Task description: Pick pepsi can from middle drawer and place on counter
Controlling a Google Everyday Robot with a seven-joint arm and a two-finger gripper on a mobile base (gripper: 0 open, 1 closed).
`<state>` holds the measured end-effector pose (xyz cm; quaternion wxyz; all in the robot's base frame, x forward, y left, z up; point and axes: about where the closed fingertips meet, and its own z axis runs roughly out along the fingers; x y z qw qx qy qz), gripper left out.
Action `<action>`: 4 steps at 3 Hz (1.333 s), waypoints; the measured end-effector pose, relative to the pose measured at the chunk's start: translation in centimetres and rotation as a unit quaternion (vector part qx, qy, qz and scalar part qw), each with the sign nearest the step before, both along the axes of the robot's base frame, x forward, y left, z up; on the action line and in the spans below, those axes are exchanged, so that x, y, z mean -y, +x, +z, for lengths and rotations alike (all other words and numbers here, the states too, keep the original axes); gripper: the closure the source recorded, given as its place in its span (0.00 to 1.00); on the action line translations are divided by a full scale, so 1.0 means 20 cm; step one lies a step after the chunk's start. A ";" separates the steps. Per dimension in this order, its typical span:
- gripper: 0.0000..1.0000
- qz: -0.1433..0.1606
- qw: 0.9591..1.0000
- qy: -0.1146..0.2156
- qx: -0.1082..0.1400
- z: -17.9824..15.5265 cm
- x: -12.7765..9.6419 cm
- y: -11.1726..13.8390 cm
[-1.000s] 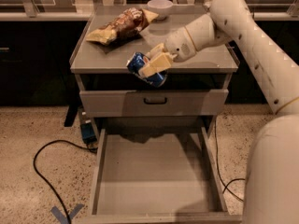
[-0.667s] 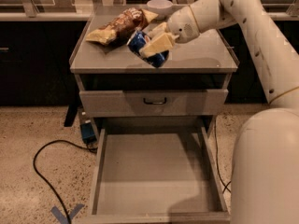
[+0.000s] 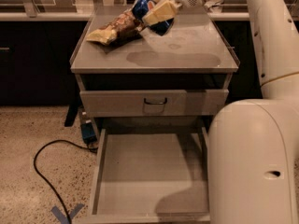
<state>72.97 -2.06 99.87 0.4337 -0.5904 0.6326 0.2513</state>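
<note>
1. The middle drawer point(image 3: 98, 171) stands open at the bottom with nothing on its floor.
2. The snack bag point(image 3: 113, 30) lies on the left rear of the counter.
3. The pepsi can point(image 3: 140, 5), a second ago in front of the cabinet, is now over the back of the counter point(image 3: 187, 55), so the placing is probably near.
4. The gripper point(image 3: 156, 14) is clenched across the can, with blue showing on both sides. The can does not touch the surface.

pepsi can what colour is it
The pepsi can is blue, camera view; the gripper holds it over the far end of the counter.
</note>
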 end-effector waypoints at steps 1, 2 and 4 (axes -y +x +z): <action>1.00 -0.063 0.998 -0.022 0.021 -0.05 0.14 0.19; 1.00 -0.107 0.994 -0.024 0.029 -0.19 0.26 0.36; 1.00 -0.159 0.986 -0.054 -0.009 -0.64 0.29 0.62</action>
